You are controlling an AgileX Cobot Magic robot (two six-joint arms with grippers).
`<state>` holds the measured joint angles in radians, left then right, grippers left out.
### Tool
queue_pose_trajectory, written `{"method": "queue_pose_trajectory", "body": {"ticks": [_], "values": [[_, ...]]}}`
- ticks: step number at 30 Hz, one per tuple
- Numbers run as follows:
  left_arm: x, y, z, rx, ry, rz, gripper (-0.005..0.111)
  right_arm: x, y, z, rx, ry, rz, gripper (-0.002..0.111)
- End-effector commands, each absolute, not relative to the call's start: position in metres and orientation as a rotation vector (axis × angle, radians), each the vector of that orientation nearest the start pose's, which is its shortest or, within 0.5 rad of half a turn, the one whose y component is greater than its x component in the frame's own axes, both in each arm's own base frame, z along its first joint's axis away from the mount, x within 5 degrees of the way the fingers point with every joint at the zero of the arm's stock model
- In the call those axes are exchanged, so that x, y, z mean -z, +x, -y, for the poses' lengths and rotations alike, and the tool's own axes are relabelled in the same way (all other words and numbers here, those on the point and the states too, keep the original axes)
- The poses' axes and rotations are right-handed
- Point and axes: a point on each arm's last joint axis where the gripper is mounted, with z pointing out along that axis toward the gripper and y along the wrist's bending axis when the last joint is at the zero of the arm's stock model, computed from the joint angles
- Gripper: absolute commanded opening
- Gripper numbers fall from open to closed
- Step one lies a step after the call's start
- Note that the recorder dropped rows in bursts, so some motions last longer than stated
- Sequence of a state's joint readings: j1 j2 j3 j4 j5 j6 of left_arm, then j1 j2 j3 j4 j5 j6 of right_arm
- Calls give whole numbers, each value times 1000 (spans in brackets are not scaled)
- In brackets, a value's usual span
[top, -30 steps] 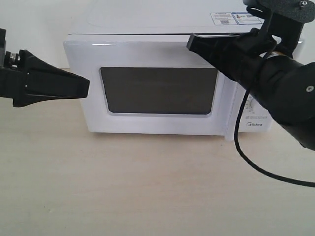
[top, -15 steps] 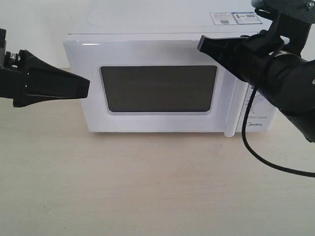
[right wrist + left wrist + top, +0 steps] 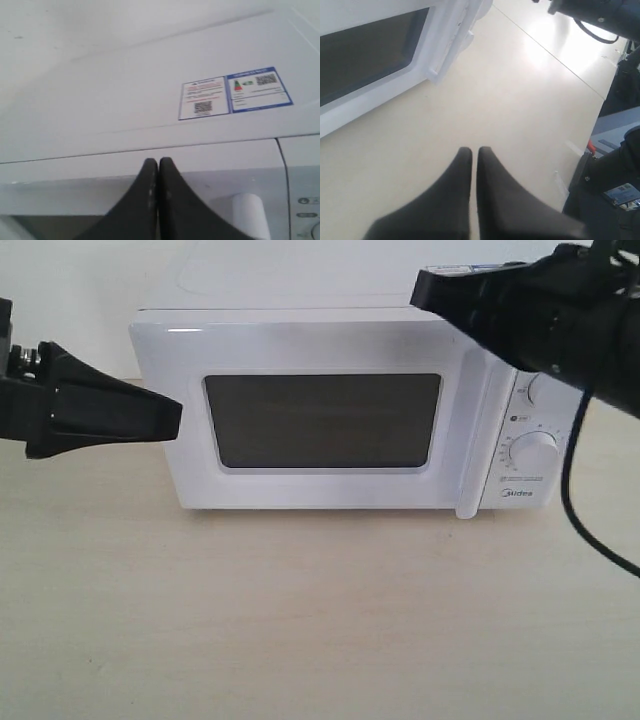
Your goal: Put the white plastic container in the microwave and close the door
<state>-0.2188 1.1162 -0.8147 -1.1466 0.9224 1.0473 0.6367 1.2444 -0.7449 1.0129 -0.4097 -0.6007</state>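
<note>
Now you see one microwave (image 3: 300, 285) on the desk (image 3: 320, 620), its single door (image 3: 320, 420) shut flush, and jaws pressed together on both the left gripper (image 3: 178, 418) and the right gripper (image 3: 418, 288), whose arm half hides the upper of two dials (image 3: 537, 452).

We see bright, soft, even light in the exterior view. The white microwave (image 3: 320, 340) nearly washes out against the pale wall (image 3: 80, 280), and only a faint shadow lies beneath it on the tabletop (image 3: 300, 620). In the left wrist view a strong glare blooms on the tabletop's far part, and the left end effector (image 3: 471, 149) blurs up close. In the right wrist view the stickers (image 3: 235, 92) are too soft to read, and the right end effector (image 3: 158, 161) is out of focus.
</note>
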Motion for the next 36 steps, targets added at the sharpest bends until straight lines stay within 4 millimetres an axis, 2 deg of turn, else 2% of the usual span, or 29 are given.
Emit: {"method": "queue_pose_trajectory", "body": {"ticks": [1, 8, 17, 25, 32, 36], "values": [[-324, 181, 112, 1029, 802, -2034, 4, -330, 208, -133, -519, -181, -1758, 0], [-340, 163, 111, 1099, 804, -1965, 4, -357, 161, -126, -718, -388, -1730, 0], [-369, 115, 107, 1204, 877, -1832, 4, -379, 122, -111, -821, -484, -1637, 0], [-397, 63, 98, 1259, 859, -1628, 4, -385, 110, -105, -849, -505, -1606, 0], [-408, 16, 87, 1196, 892, -1476, 4, -385, 110, -105, -849, -505, -1606, 0], [-410, -2, 83, 1200, 873, -1442, 4, -385, 110, -105, -849, -505, -1606, 0]]}}
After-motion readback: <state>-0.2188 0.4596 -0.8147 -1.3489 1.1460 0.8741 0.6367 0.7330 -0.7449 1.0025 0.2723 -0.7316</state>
